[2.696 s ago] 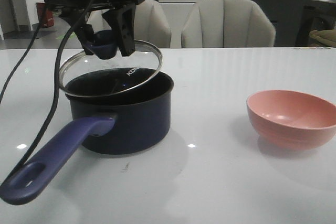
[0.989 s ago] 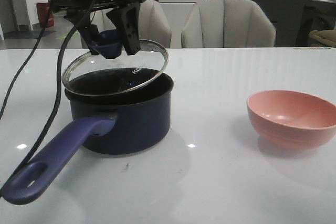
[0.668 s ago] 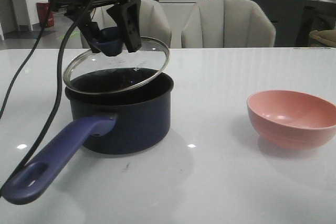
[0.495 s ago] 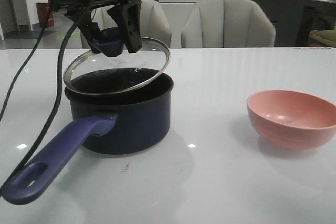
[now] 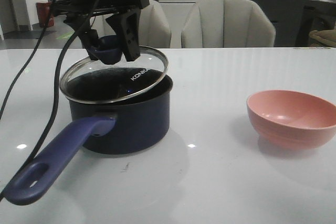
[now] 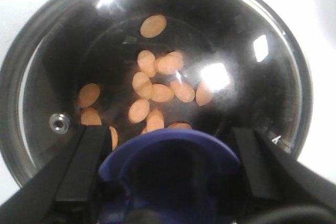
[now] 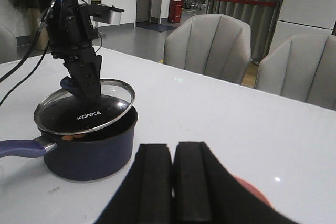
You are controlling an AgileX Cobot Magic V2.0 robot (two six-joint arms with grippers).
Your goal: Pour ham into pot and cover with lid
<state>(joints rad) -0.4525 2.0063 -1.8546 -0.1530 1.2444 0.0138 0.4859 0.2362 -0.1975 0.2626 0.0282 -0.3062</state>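
The dark navy pot (image 5: 123, 121) stands left of centre, its long purple-blue handle (image 5: 55, 156) pointing to the near left. My left gripper (image 5: 109, 45) is shut on the purple-blue knob (image 6: 170, 163) of the glass lid (image 5: 115, 74). The lid hangs tilted over the pot's mouth, near edge low at the rim, far edge raised. Orange ham slices (image 6: 157, 90) lie on the pot's black bottom, seen through the glass. My right gripper (image 7: 173, 177) is shut and empty, well to the right of the pot (image 7: 89, 153); it does not show in the front view.
An empty pink bowl (image 5: 291, 116) sits on the white table (image 5: 210, 182) at the right, and its edge (image 7: 252, 190) peeks from behind my right fingers. A black cable (image 5: 47, 108) hangs from the left arm past the pot's handle. Grey chairs (image 5: 228, 22) line the far edge.
The lid has come down and shifted slightly left over the pot, its near edge dropping to the rim. The knob stays in the left gripper's grasp. Pot and bowl have not moved.
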